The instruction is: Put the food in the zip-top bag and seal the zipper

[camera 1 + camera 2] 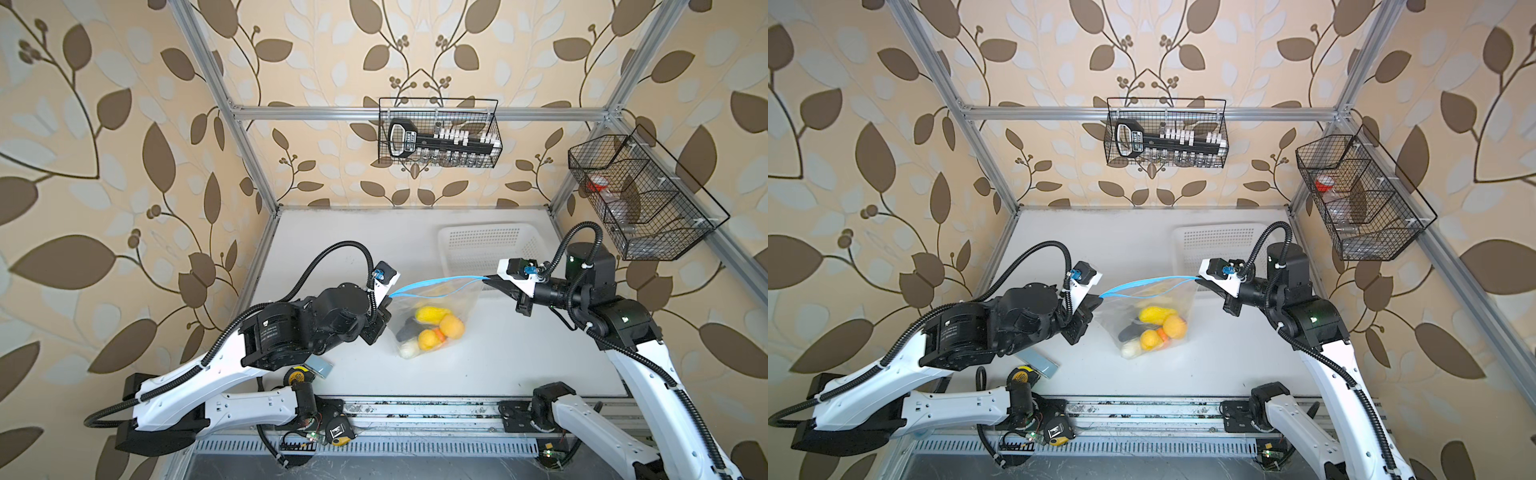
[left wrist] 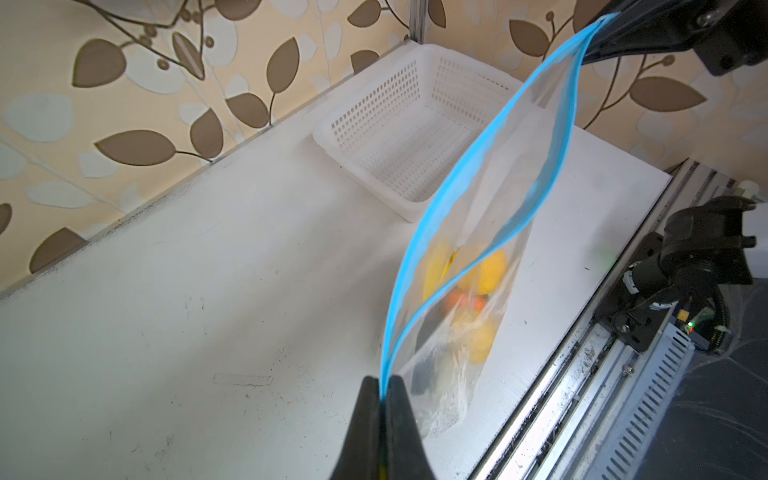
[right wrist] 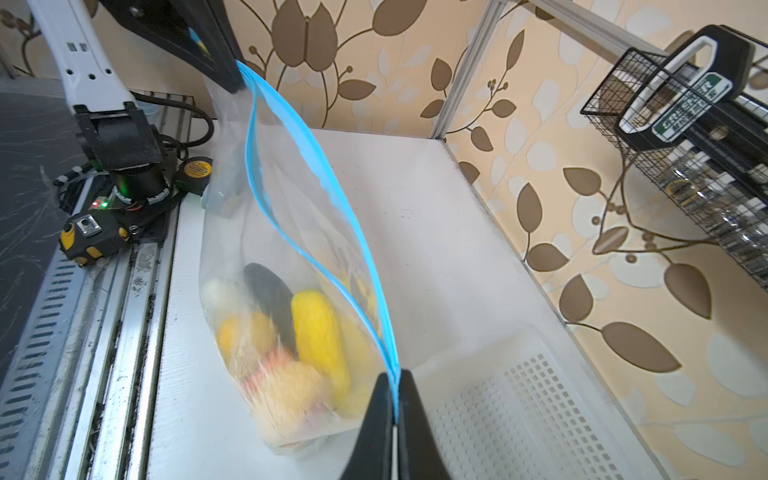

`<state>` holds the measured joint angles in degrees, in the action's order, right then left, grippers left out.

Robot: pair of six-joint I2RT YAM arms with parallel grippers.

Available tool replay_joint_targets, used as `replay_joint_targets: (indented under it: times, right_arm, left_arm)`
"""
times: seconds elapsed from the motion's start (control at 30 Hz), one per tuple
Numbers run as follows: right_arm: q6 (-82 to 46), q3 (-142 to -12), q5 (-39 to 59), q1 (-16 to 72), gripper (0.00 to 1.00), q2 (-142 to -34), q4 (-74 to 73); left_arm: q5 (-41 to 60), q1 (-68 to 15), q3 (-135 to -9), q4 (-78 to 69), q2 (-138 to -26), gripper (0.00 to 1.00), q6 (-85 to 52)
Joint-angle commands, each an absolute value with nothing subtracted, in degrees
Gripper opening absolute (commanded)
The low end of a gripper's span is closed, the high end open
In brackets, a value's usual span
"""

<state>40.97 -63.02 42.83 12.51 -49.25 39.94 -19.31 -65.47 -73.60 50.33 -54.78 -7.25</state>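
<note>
Table [image 1: 498,357]: white, flat work surface.
Basket [image 1: 478,243]: white perforated plastic, at the far right of the table, behind the bag.
Zip-top bag [image 1: 461,299]: clear, hung between both grippers near the table's middle, mouth up, loaded bottom low; contact with the table cannot be told.
Left gripper [image 2: 384,380]: fingers pressed together, pinching one end of the zipper.
Right gripper [image 3: 394,376]: fingers likewise pinching the opposite end.
Zipper [image 2: 465,174]: light-blue strip; its two halves bow apart between the pinched ends, mouth unsealed.
Food [image 1: 432,328]: inside the bag, at its bottom; yellow corn [image 1: 430,314], dark piece [image 1: 407,330].
</note>
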Motion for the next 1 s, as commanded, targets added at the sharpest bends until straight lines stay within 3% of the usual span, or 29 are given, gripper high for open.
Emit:
replay_joint_targets:
  times: [0.0,0.07,0.27,0.57,0.97]
  right_arm:
    - [45.41,-61.52,46.58,12.84,0.35,-48.98,40.09]
    - [47.40,-62.12,45.83,13.96,0.50,-48.23,42.01]
    - [47.94,-65.15,49.57,18.29,0.69,-47.07,42.56]
    - [50.36,-70.65,44.93,38.59,0.76,-58.37,38.59]
    - [52.72,-77.66,39.91,41.53,0.75,-70.18,35.38]
  left_arm:
    - [-16.40,-64.94,-74.45,47.78,-57.18,0.00,-4.18]
    - [-15.78,-64.88,-74.45,47.08,-58.38,0.00,-3.32]
    - [-14.94,-64.87,-75.24,45.25,-59.31,0.00,-0.85]
    - [-14.64,-64.88,-73.62,41.94,-57.22,0.00,1.58]
    - [-13.63,-64.86,-72.69,41.22,-55.81,0.00,1.98]
